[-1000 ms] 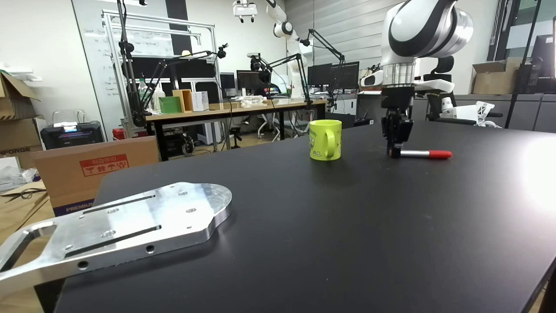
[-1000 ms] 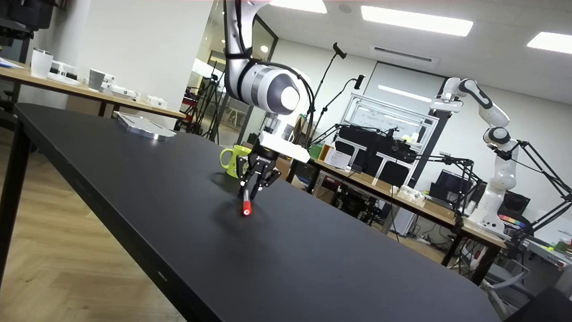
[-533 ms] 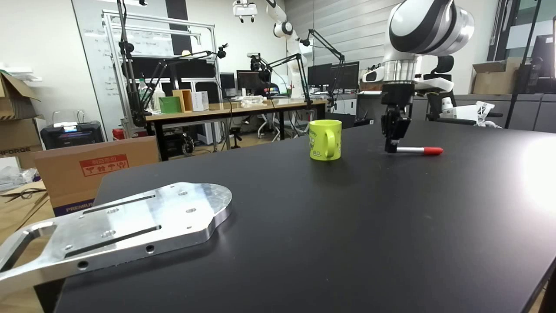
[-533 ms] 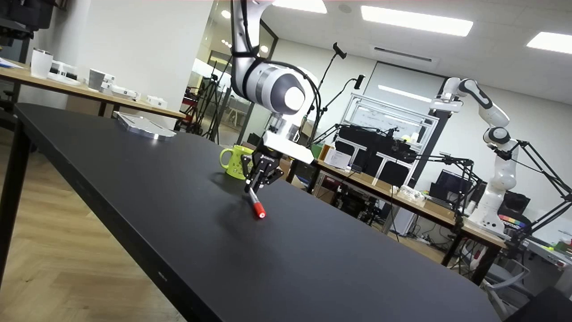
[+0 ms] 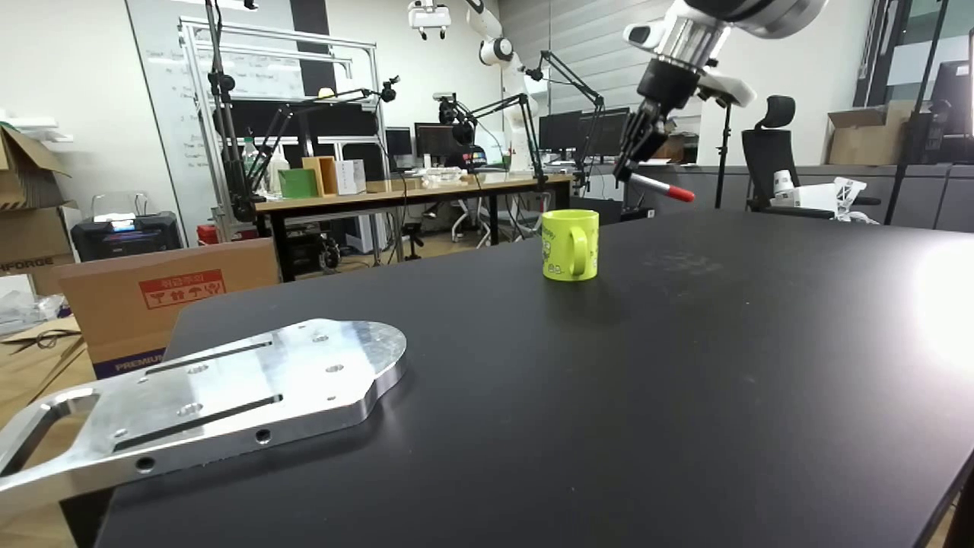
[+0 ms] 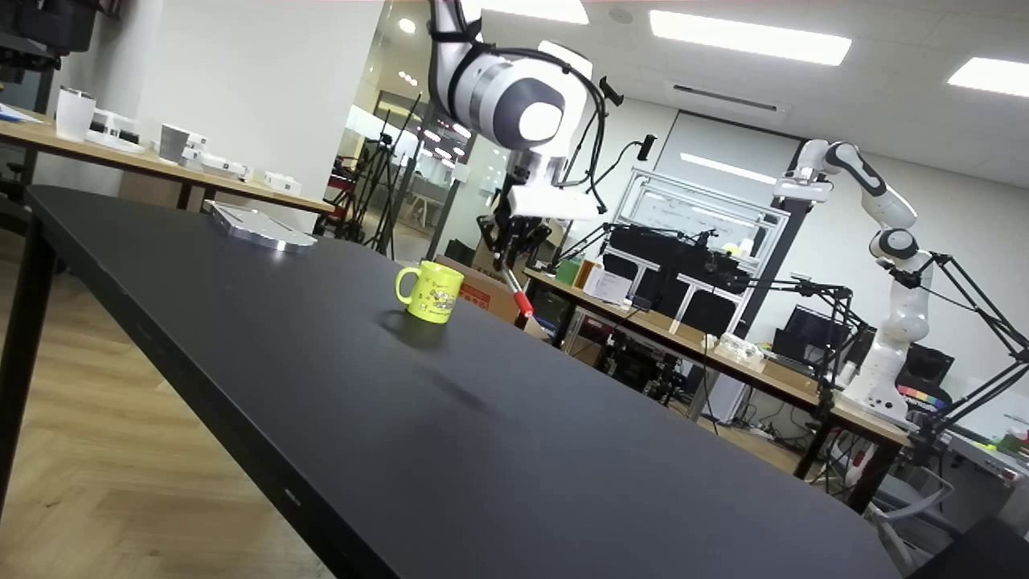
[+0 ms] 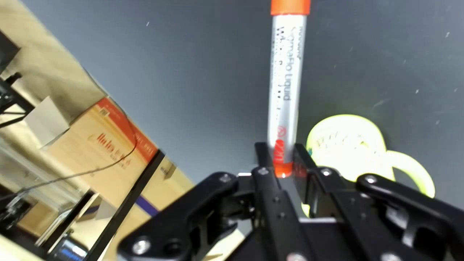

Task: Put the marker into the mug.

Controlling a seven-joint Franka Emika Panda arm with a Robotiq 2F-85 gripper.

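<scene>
The marker [image 5: 651, 183] has a silver-white body, a long red cap and a short red end. My gripper [image 5: 625, 169] is shut on the red-ended tip of the marker and holds it in the air above the table. The marker is tilted, its red cap pointing out and slightly down; it also shows in an exterior view [image 6: 511, 280] and in the wrist view [image 7: 286, 79]. The yellow-green mug [image 5: 559, 242] stands upright on the table, lower than the gripper and apart from it. In the wrist view the mug [image 7: 346, 145] is partly hidden behind the right finger.
The black table [image 5: 609, 396] carries a flat silver metal plate [image 5: 312, 361] near one end. A cardboard box [image 5: 183, 304] stands beyond the table's edge. Other desks, arms and stands are in the background.
My gripper has lifted the marker off the table, and both have moved up and tilted. The marker lay near the tabletop before and now hangs in the air. The mug has not moved.
</scene>
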